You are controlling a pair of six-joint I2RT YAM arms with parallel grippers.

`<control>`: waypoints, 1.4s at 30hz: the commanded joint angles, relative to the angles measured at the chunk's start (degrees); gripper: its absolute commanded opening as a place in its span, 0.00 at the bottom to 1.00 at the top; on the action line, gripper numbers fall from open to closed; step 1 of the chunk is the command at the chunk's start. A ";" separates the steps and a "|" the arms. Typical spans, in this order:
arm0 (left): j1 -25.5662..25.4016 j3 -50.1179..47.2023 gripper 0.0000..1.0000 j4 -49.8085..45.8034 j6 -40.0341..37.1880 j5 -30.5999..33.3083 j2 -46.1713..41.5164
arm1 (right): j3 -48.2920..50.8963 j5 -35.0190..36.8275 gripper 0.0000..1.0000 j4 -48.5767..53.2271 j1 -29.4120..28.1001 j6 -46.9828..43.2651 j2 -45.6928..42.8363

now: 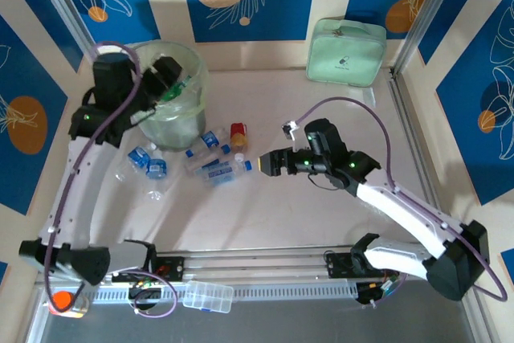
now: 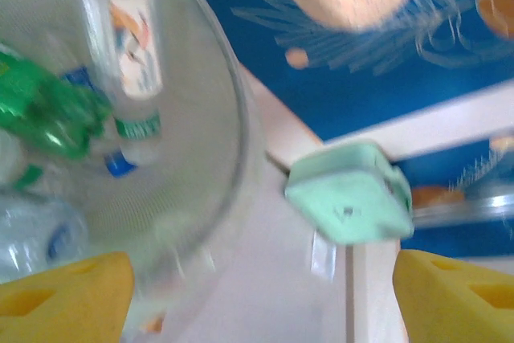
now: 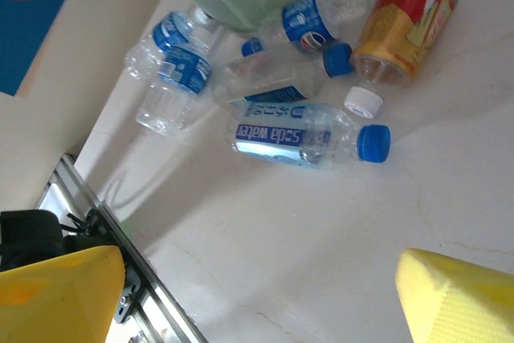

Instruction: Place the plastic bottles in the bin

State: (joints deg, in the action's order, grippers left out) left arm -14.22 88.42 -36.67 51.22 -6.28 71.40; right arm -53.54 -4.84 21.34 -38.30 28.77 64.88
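Left gripper [image 1: 170, 71] over bin [image 1: 191, 70] rim, jaws spread, empty. Right gripper [image 1: 267, 165] jaws spread, near crumpled clear plastic bottles [image 1: 210, 158], blue caps, smooth table [image 1: 321, 222] centre.

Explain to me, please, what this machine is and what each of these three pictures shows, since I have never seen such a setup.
These are two robot arms bolted to a table, each ending in a two-finger gripper. The overhead picture comes from a fixed camera above and behind them. The other two come from cameras on the wrists; the yellow shapes at their lower corners are the fingers. The left gripper hangs over the bin, which already holds bottles, one of them green. The right gripper points at the crushed bottles lying beside the bin. Both grippers look open and empty. A mint-green pouch stands at the back.
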 commanded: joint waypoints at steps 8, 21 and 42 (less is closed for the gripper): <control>-10.22 -20.22 0.83 -7.30 -8.21 7.94 -10.15 | -8.05 0.62 0.83 4.11 -0.28 0.67 11.94; -2.28 -37.34 0.91 -15.01 -9.21 27.84 -16.16 | -11.68 3.19 0.82 8.17 -1.33 -0.43 16.97; 7.71 -52.26 0.94 6.33 -22.59 16.56 -12.90 | -4.02 -1.80 0.85 4.13 -0.90 0.00 8.75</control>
State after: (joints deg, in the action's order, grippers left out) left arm -7.35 37.28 -33.89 31.86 13.43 56.69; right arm -59.18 -4.25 27.38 -39.24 27.57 75.99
